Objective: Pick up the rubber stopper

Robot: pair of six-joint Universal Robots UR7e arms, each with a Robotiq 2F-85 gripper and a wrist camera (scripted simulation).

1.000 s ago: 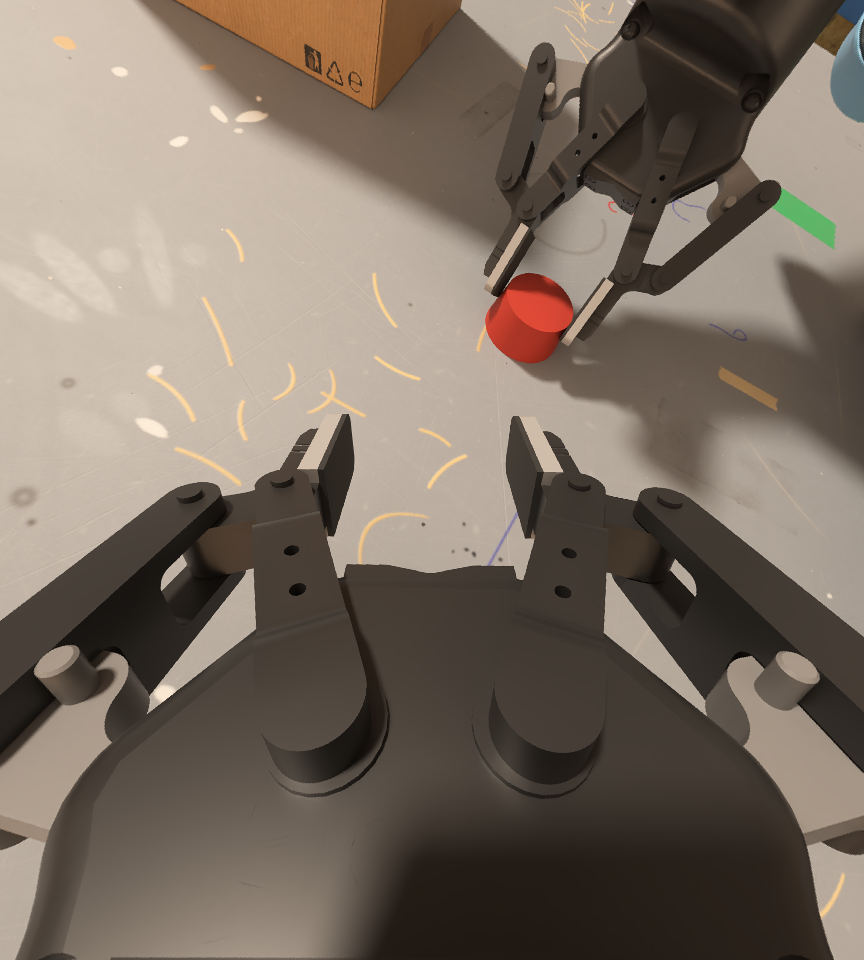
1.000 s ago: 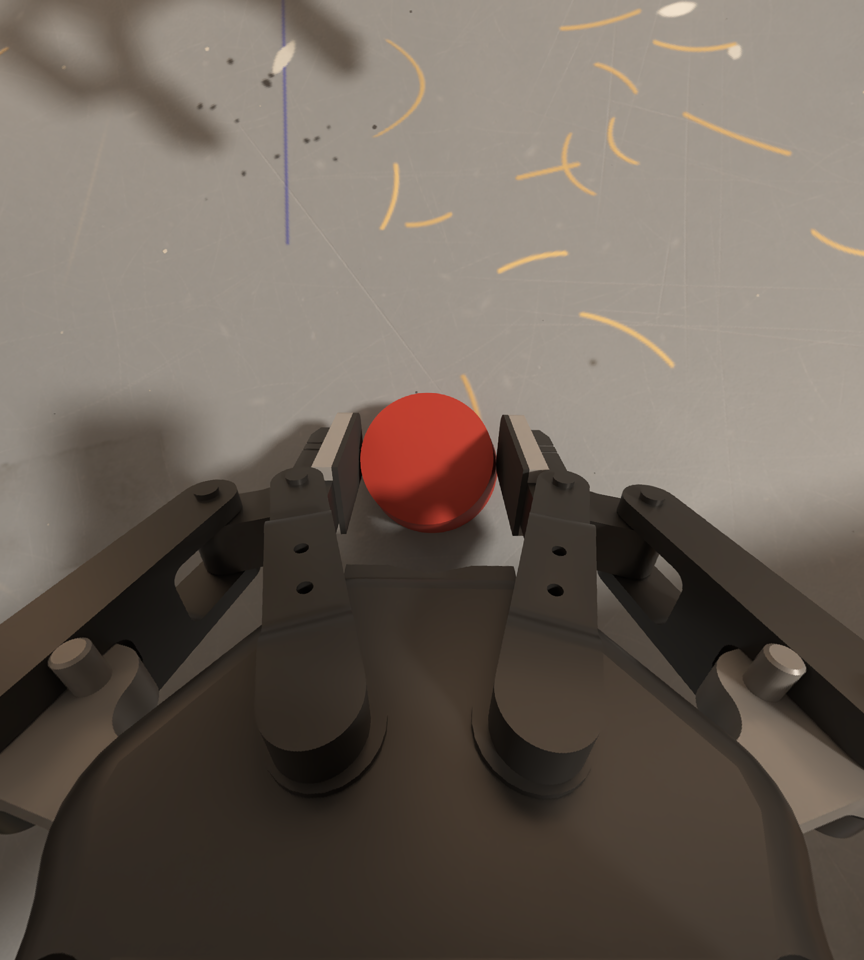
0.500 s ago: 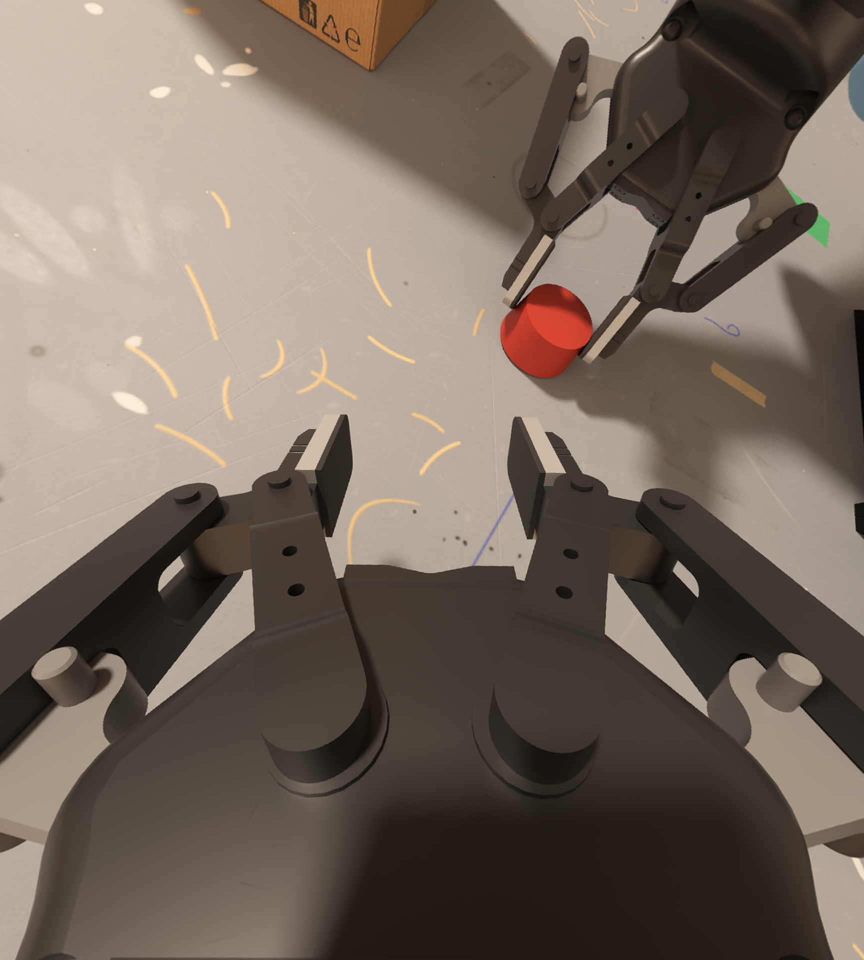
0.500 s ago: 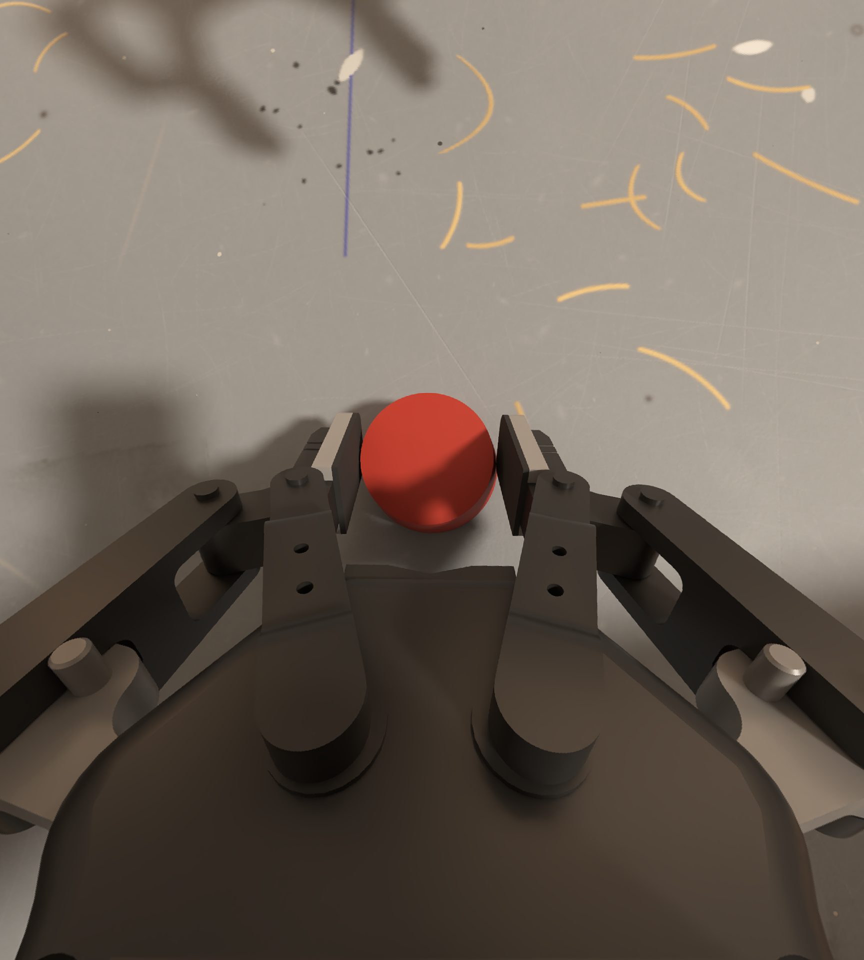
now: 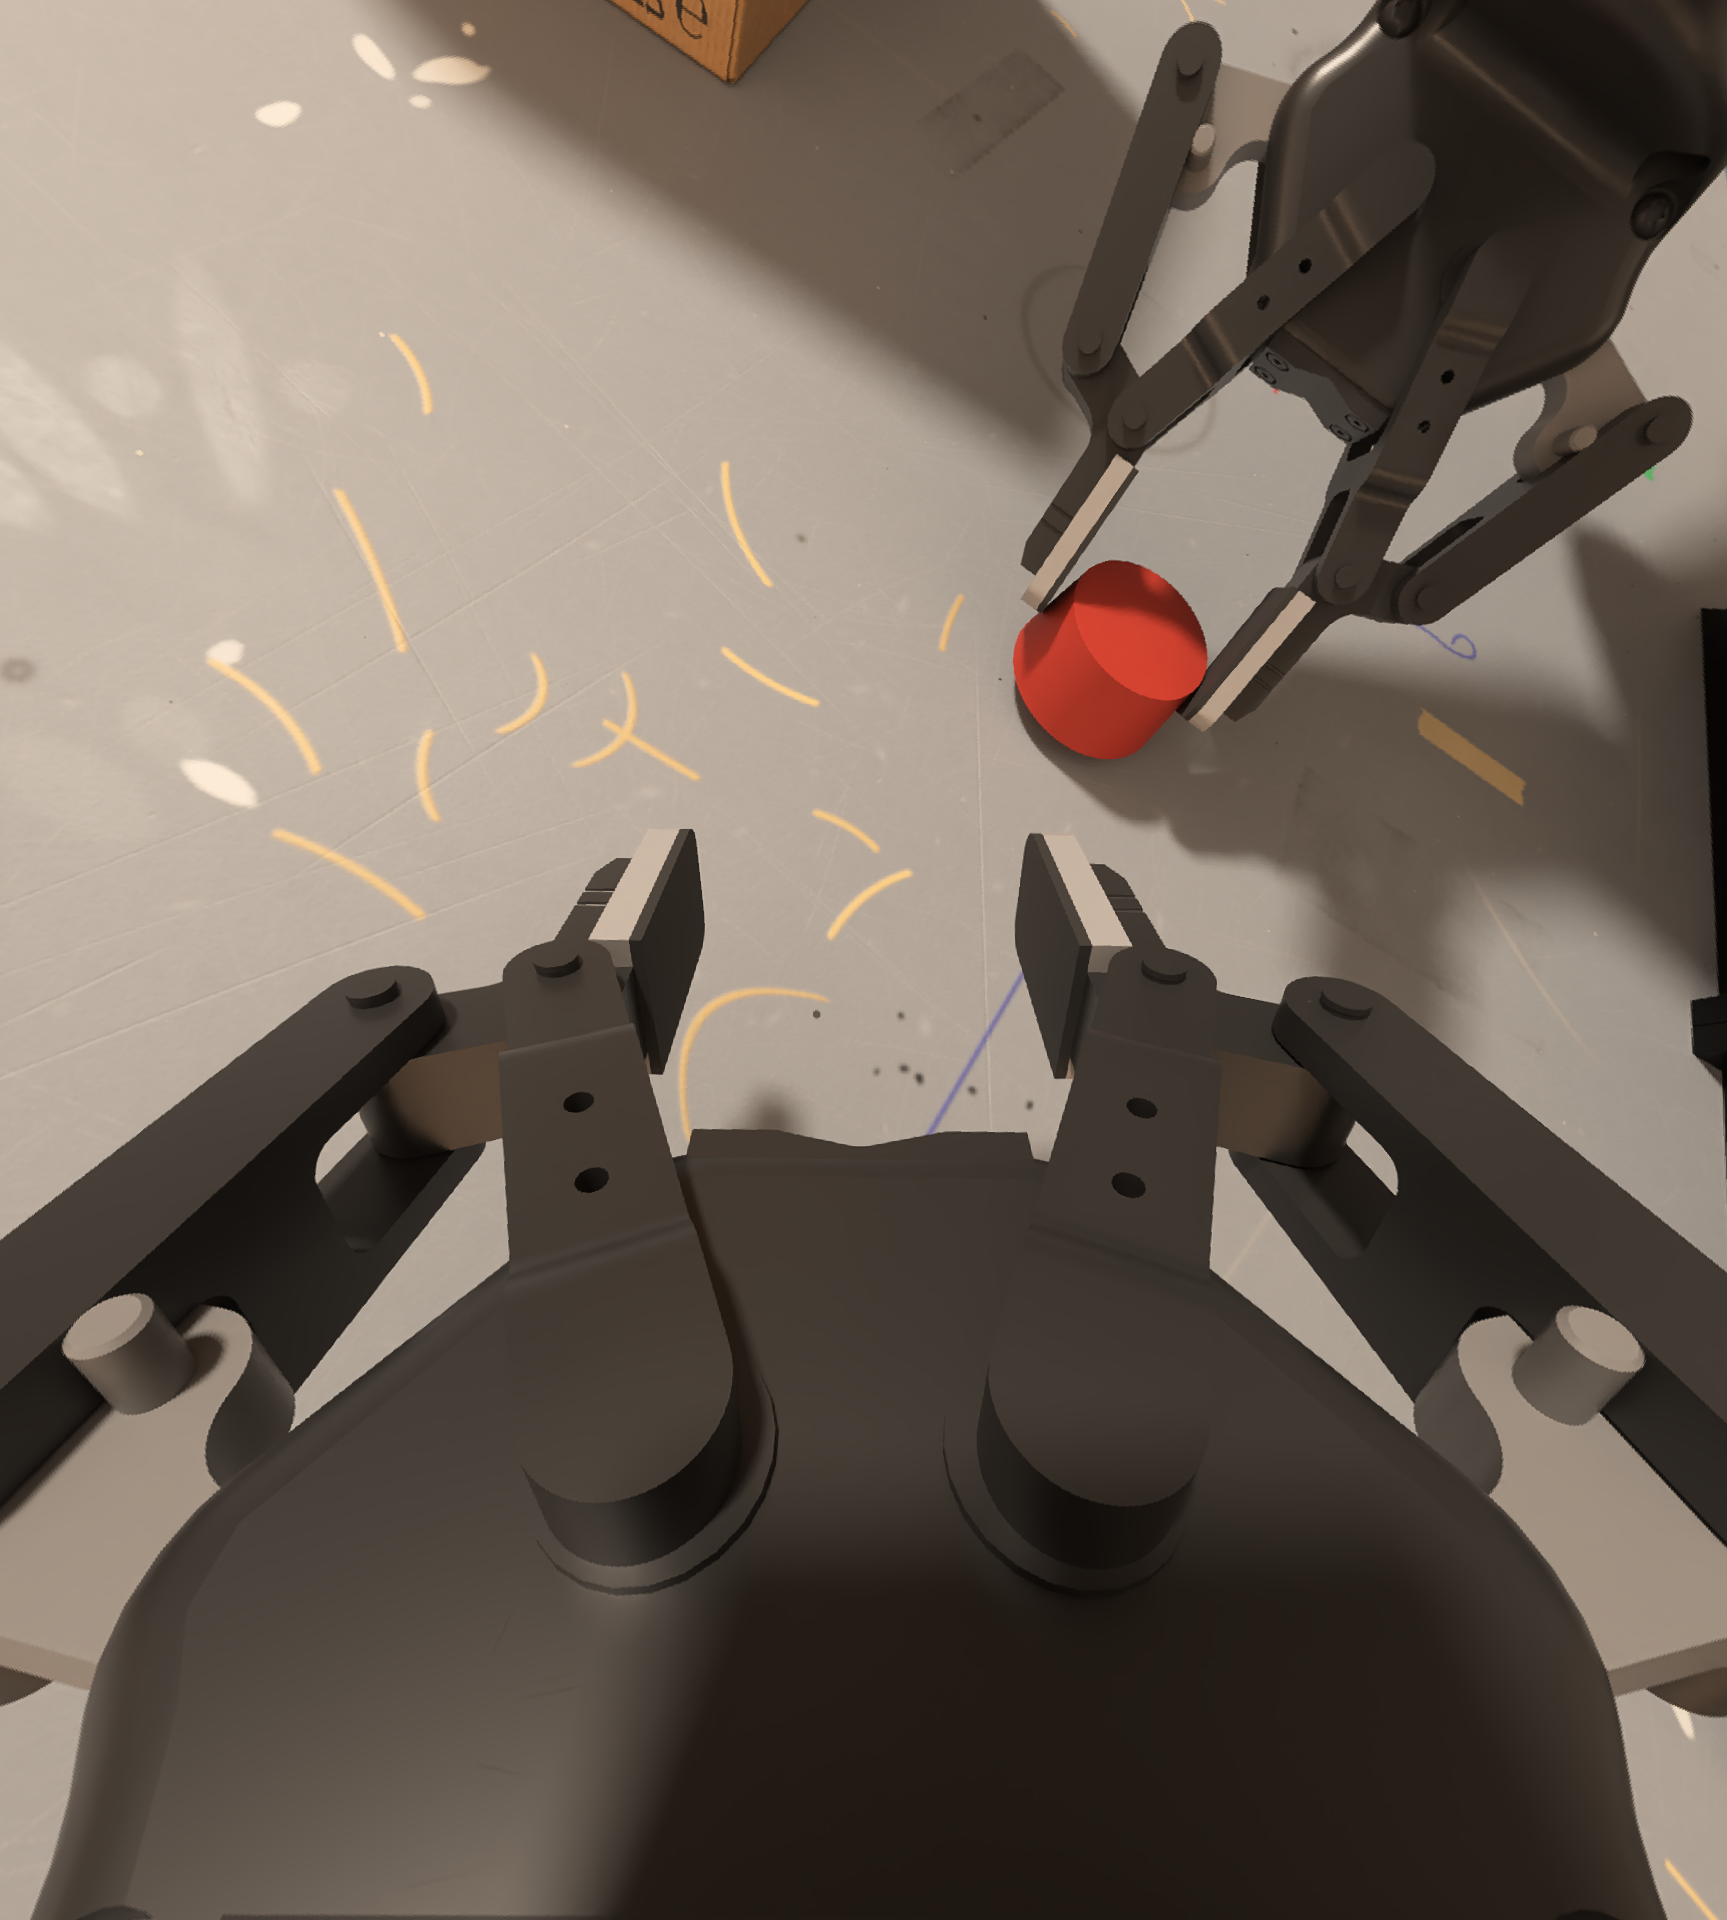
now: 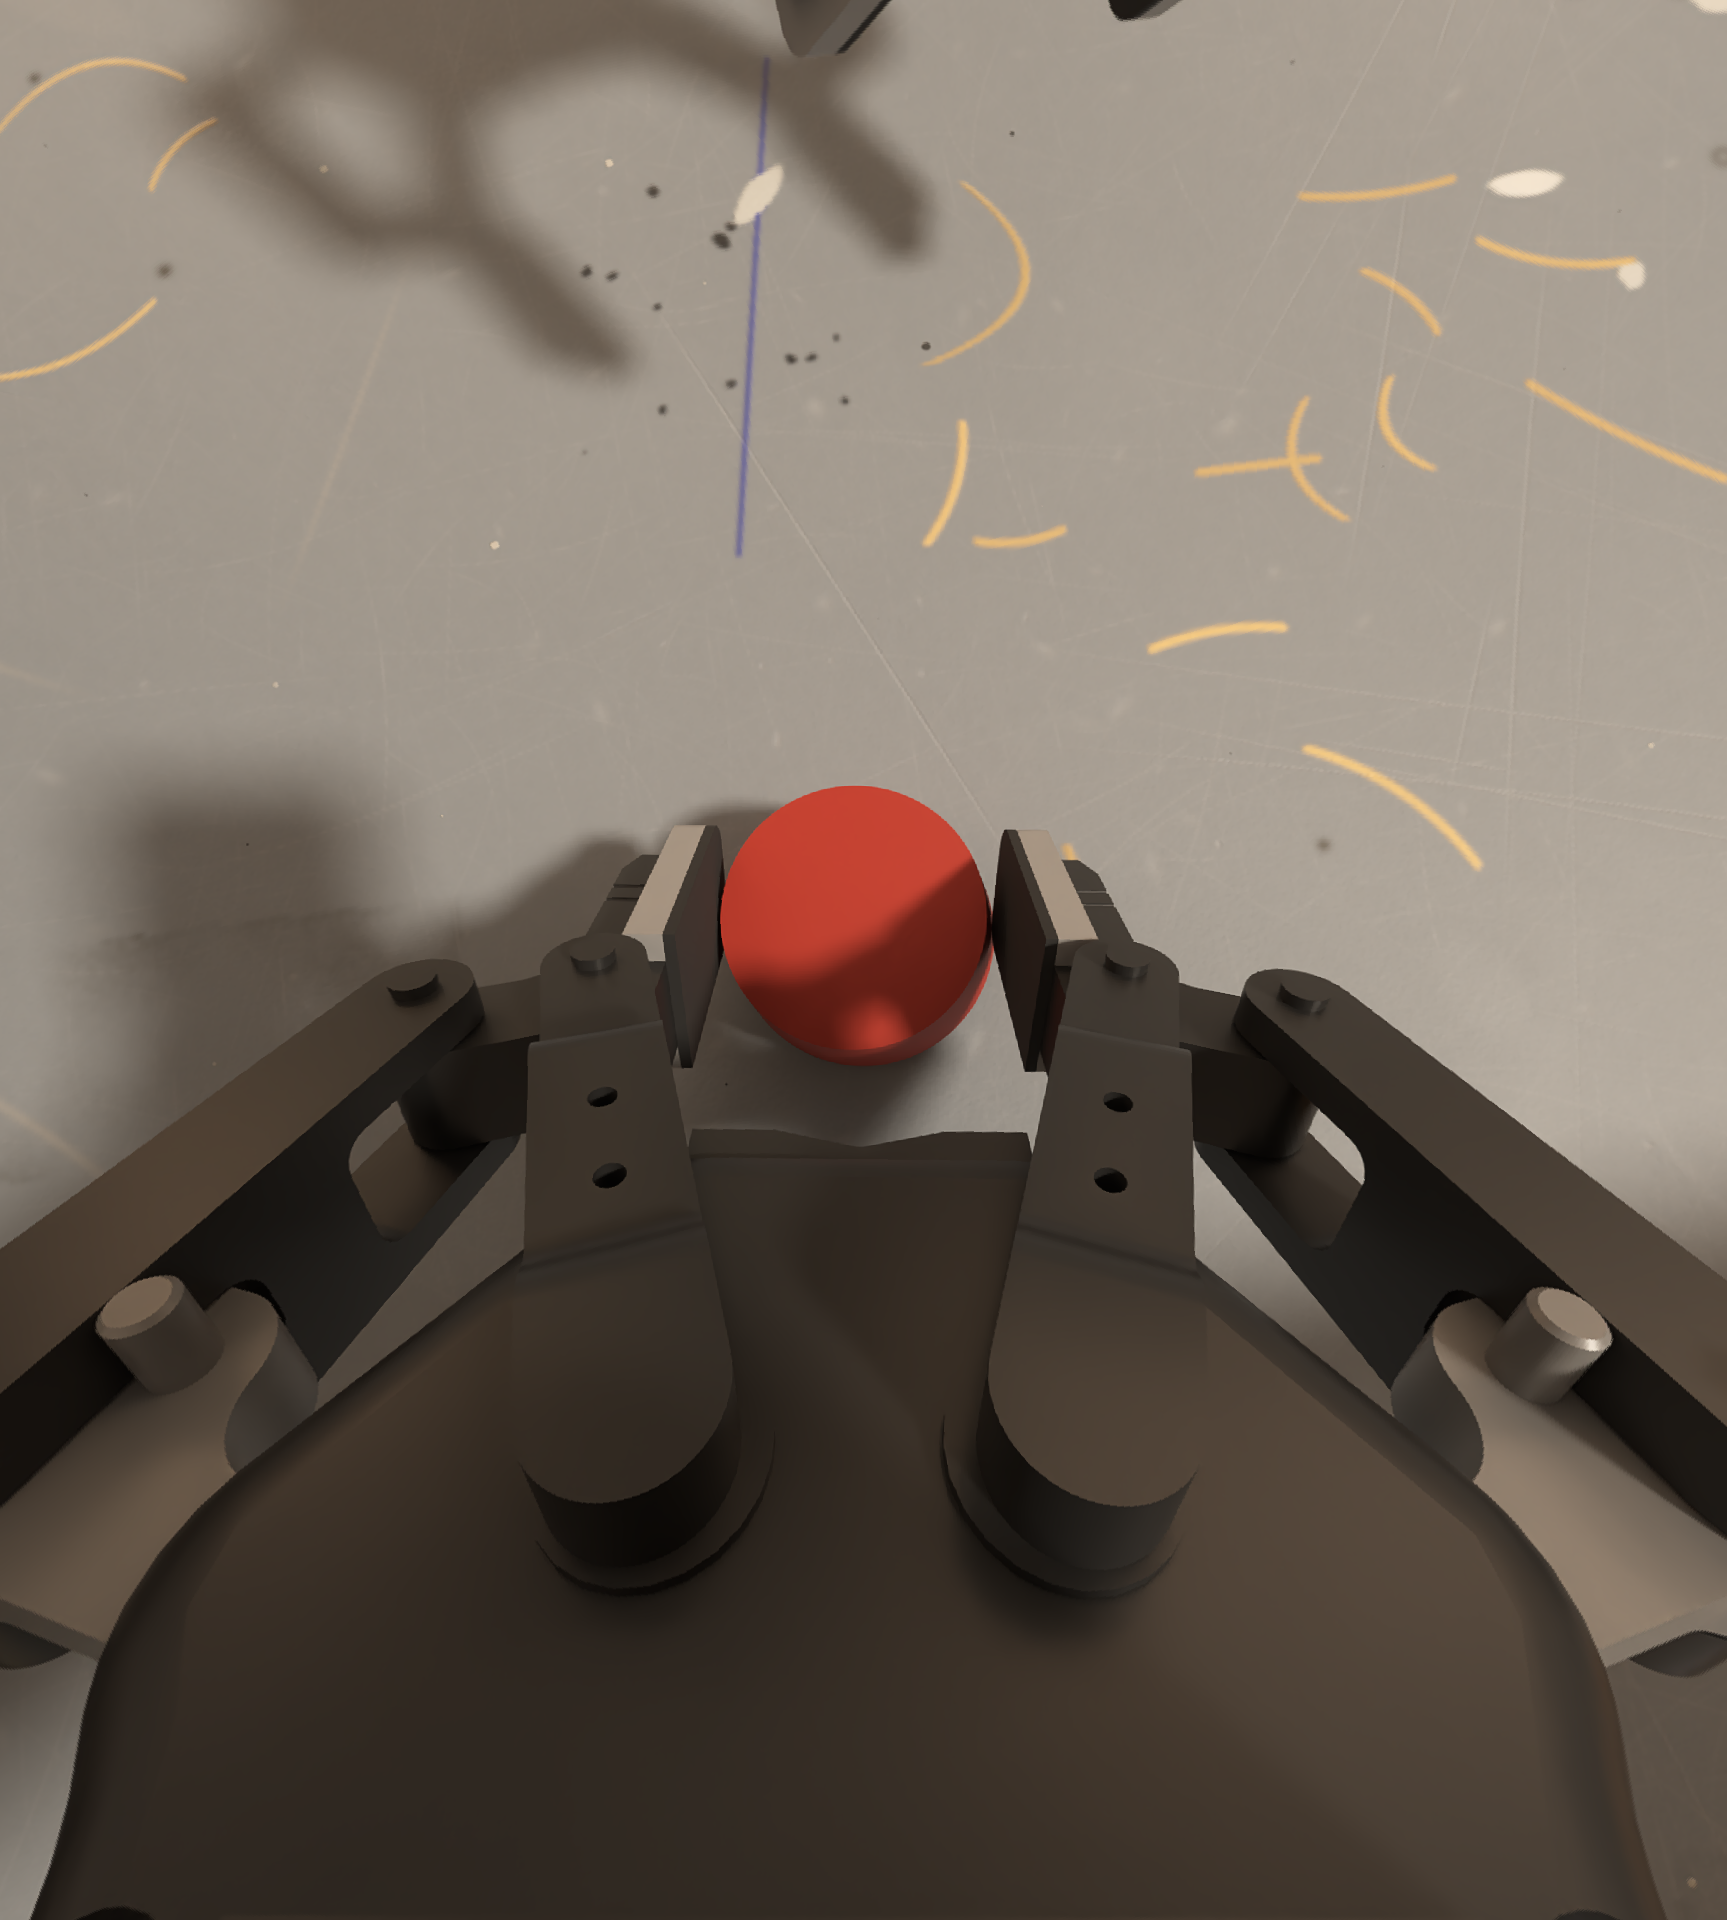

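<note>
Evidently the right gripper (image 6: 854,940) clamps the red rubber stopper (image 6: 854,920) squarely between its pads; the left gripper (image 5: 859,940), gaping empty, hangs nearby.

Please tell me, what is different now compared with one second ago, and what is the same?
The right pincer has carried the red rubber stopper across the table: the orange marks behind it have slid down in the right wrist view. The cardboard box has nearly left the left wrist view. Unchanged: the right pincer stays shut on the stopper; the left pincer stays open and empty.
</note>
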